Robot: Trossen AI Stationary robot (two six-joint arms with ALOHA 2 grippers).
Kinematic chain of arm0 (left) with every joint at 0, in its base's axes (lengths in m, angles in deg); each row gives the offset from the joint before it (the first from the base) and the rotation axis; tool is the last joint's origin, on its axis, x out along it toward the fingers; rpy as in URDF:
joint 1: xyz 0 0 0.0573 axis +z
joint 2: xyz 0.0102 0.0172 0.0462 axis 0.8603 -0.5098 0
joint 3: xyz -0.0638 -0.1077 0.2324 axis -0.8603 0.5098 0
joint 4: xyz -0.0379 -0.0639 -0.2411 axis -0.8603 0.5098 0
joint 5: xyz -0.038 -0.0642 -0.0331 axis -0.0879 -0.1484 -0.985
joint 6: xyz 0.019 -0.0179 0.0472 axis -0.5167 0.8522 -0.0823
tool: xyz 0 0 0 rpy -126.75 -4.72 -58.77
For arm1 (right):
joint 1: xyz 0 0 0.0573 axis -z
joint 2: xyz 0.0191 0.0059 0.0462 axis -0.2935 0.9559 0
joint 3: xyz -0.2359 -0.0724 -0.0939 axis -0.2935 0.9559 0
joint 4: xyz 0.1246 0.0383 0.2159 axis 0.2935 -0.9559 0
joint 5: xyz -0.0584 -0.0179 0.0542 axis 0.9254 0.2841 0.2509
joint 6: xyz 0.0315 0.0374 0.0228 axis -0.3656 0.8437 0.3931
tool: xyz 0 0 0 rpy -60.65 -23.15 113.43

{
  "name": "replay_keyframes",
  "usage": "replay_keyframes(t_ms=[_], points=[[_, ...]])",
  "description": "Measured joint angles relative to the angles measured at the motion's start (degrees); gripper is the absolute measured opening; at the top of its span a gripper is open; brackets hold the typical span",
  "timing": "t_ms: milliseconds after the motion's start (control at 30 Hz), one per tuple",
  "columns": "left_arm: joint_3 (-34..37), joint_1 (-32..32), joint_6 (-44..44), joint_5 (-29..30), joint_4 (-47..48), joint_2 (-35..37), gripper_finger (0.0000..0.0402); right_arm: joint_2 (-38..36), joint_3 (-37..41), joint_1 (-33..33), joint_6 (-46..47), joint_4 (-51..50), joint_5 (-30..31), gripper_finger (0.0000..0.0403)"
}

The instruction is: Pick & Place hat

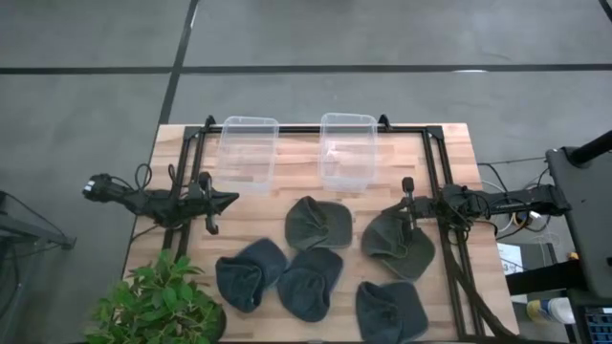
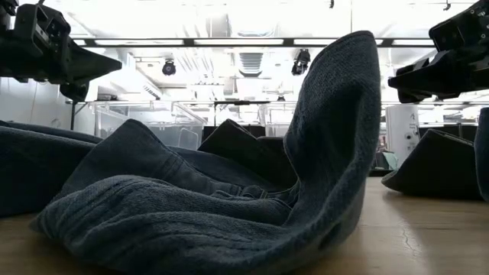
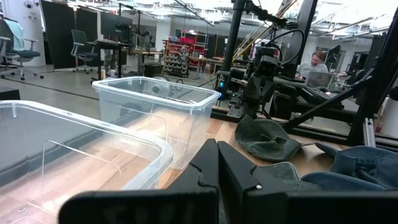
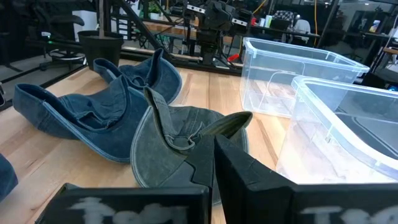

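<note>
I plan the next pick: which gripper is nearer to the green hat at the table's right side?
Right. The right gripper hangs directly at the green hat, over its far edge. The left gripper waits across the table, beside the left bin.

Grey concrete floor (image 1: 86, 96) crossed by dark seam lines is surrounding the light wooden plank surface (image 1: 449, 143). A leafy green potted plant (image 1: 153, 304) is sitting at its near left corner. Bright ceiling strip lights (image 2: 221, 42) are glowing over the workshop. Dark rolling office chairs (image 3: 81, 43) are standing beyond, and a person (image 3: 316, 62) is sitting at a far desk.
</note>
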Motion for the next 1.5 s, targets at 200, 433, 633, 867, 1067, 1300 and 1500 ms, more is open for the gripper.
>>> replay_keyframes(t_ms=[200, 433, 633, 867, 1067, 1300, 1500], points=[[0.0, 0.0, 0.0, 0.0, 0.0, 0.0, 0.0000, 0.0, 0.0, 0.0, -0.4, 0.3, 0.0, 0.0009], [0.0, 0.0, 0.0, 0.0, 0.0, 0.0, 0.0000, 0.0, 0.0, 0.0, 0.3, 1.0, 0.0, 0.0009], [0.0, 0.0, 0.0, 0.0, 0.0, 0.0, 0.0000, 0.0, 0.0, -0.1, 7.5, 7.0, -0.4, 0.0009], [0.0, 0.0, 0.0, 0.0, 0.0, 0.0, 0.0000, 0.1, 0.0, 0.0, 16.7, 14.8, 3.7, 0.0009], [0.0, 0.0, 0.0, 0.0, -0.2, 0.0, 0.0000, 0.1, 0.0, -0.1, 25.8, 16.9, 11.9, 0.0009], [0.0, 0.0, 0.0, 0.0, -0.2, 0.0, 0.0000, 1.1, -2.5, -0.1, 28.3, 13.1, 6.8, 0.0015], [0.0, 0.0, 0.0, 0.0, -0.2, 0.0, 0.0000, 9.2, -19.5, -0.4, 31.6, -16.5, 11.1, 0.0049]])
